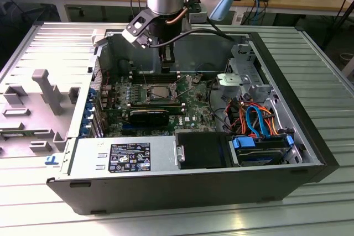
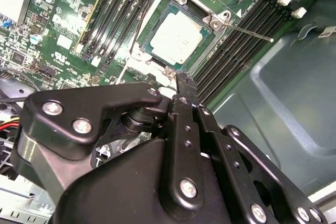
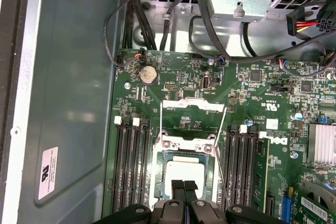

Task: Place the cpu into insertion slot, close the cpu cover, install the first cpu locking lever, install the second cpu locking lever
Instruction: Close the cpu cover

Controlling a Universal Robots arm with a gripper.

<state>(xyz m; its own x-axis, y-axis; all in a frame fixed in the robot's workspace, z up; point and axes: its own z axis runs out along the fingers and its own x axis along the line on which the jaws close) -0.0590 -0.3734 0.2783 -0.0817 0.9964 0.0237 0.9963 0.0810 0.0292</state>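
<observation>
The small square silver-topped cpu [image 2: 178, 36] lies flat in the dark, silver-rimmed insertion slot [image 2: 206, 45] on the green motherboard [image 3: 173, 85]. A thin steel wire lever [image 2: 247, 30] stands free over the black memory slots [image 2: 231, 51] beside it. The black fingers [image 3: 178, 188], pressed together on nothing, could snag that lever or scrape the chip if they drop off-line. The arm reaches straight down into the open grey computer case [image 1: 166, 186], and the gripper [image 1: 166, 59] hangs close above one edge of the slot.

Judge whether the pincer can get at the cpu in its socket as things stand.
Probably yes: the pincer hangs close above the cpu with nothing between them; the memory slots sit off to either side.
</observation>
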